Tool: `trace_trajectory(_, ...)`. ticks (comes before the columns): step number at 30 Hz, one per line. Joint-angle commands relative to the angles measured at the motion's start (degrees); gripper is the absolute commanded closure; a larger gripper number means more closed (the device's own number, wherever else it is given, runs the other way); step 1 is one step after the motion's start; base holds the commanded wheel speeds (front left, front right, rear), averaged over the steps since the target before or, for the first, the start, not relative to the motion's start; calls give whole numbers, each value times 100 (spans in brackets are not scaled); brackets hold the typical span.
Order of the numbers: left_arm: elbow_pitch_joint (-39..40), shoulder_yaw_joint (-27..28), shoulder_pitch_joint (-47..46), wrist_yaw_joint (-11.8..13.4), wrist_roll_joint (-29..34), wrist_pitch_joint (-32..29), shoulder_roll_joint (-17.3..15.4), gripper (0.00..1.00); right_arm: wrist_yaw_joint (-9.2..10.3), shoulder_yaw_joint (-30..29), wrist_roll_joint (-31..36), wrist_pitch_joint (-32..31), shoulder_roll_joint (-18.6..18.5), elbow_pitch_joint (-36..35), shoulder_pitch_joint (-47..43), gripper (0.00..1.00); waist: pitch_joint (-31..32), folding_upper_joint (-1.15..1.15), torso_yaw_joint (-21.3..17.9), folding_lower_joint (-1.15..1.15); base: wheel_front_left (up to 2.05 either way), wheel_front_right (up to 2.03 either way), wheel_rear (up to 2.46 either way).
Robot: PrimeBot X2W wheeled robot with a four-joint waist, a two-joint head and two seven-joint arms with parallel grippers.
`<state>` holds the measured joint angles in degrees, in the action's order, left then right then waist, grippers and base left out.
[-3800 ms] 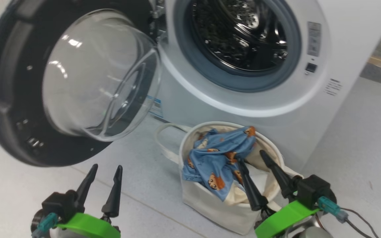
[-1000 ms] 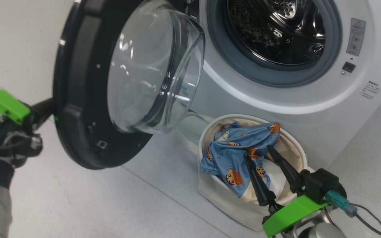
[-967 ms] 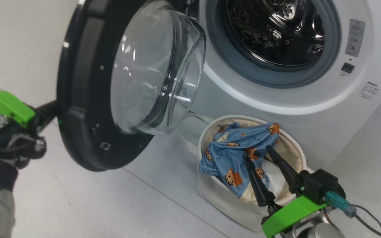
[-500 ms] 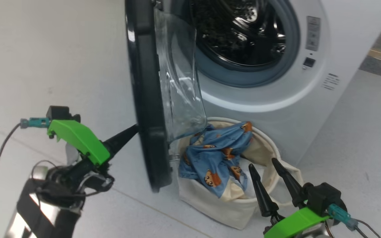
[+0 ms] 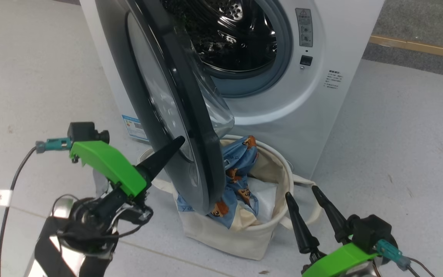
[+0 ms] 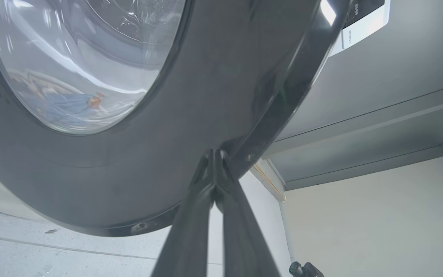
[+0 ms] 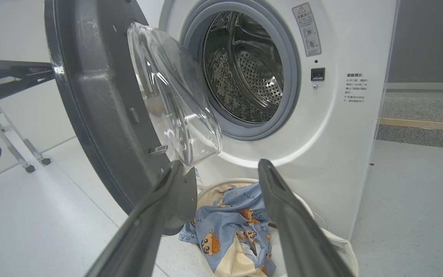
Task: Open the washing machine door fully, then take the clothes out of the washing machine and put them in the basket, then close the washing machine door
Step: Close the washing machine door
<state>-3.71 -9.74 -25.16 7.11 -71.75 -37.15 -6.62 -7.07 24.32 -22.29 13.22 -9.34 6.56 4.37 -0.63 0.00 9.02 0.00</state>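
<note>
Against the outer face of the half-closed washing machine door (image 5: 156,100), low near its free edge, the left gripper (image 5: 178,141) touches with tips shut and empty, the drum opening (image 5: 240,42) straight beyond, while the open right gripper (image 5: 300,191) hovers beside the basket (image 5: 229,238) holding the clothes (image 5: 240,165).

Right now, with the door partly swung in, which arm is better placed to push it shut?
Left. The left gripper, shut, rests its tips on the washing machine door, outer face, the side to push from. The right gripper hangs open by the basket, facing the door's inner side.
</note>
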Motion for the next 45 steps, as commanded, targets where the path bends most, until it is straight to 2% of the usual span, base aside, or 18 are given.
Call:
trace_trajectory(1, 293, 291, -128, 13, 17, 47, -172, 100, -42, 57, -25, 94, 12, -156, 204, 0, 0, 0, -1, 0, 0, 0, 0)
trace_trajectory(6, 527, 294, 90, -76, 302, 174, -425, 100, -42, 47, -44, 121, 8, -138, 182, 0, 59, 0, 87, 0, 0, 0, 0)
trace_trajectory(7, 577, 262, 140, -122, 404, 216, -485, 67, -42, 48, -46, 125, 5, -139, 182, 0, 70, 0, 111, 0, 0, 0, 0)
trace_trajectory(8, 618, 228, 193, -164, 509, 261, -542, 0, -42, 40, -51, 129, 2, -142, 178, 0, 84, 0, 136, 0, 0, 0, 0)
trace_trajectory(12, 855, 101, 393, -524, 1061, 598, -848, 0, -42, 5, -42, 141, -22, -165, 152, 0, 123, 0, 202, 0, 0, 0, 0)
trace_trajectory(14, 1039, -79, 440, -988, 2058, 1155, -1357, 0, -42, -10, -31, 145, -34, -186, 149, 0, 125, 0, 208, 0, 0, 0, 0)
trace_trajectory(15, 1068, -175, 496, -1106, 2551, 1464, -1559, 0, -42, -20, -27, 146, -39, -199, 148, 0, 125, 0, 209, 0, 0, 0, 0)
trace_trajectory(17, 1090, -221, 635, -1248, 2889, 2055, -1619, 0, -42, -35, -17, 149, -46, -216, 144, 0, 133, 0, 209, 0, 0, 0, 0)
trace_trajectory(21, 1051, -343, 918, -1411, 3407, 2999, -2031, 0, -42, -69, 10, 151, -64, -257, 134, 0, 135, 0, 196, 0, 0, 0, 0)
trace_trajectory(24, 1007, -508, 1144, -1447, 3587, 3623, -2342, 0, -42, -125, 41, 146, -88, -317, 122, 0, 126, 0, 189, 0, 0, 0, 0)
trace_trajectory(28, 805, -715, 1403, -1457, 3678, 4325, -2603, 0, -42, -189, 83, 116, -114, -424, 114, 0, 112, 0, 183, 0, 0, 0, 0)
trace_trajectory(32, 478, -916, 1583, -1458, 3919, 4804, -2740, 0, -42, -212, 94, 74, -115, -514, 81, 0, 122, 0, 175, 0, 0, 0, 0)
trace_trajectory(38, 206, -958, 1679, -1459, 3966, 5110, -2525, 0, -42, -195, 101, 1, -77, -601, 33, 0, 89, 0, 151, 0, 0, 0, 0)
trace_trajectory(45, 99, -1030, 1659, -1459, 3899, 5192, -2354, 0, -42, -195, 184, -104, -72, -788, 51, 0, 20, 0, 144, 0, 0, 0, 0)
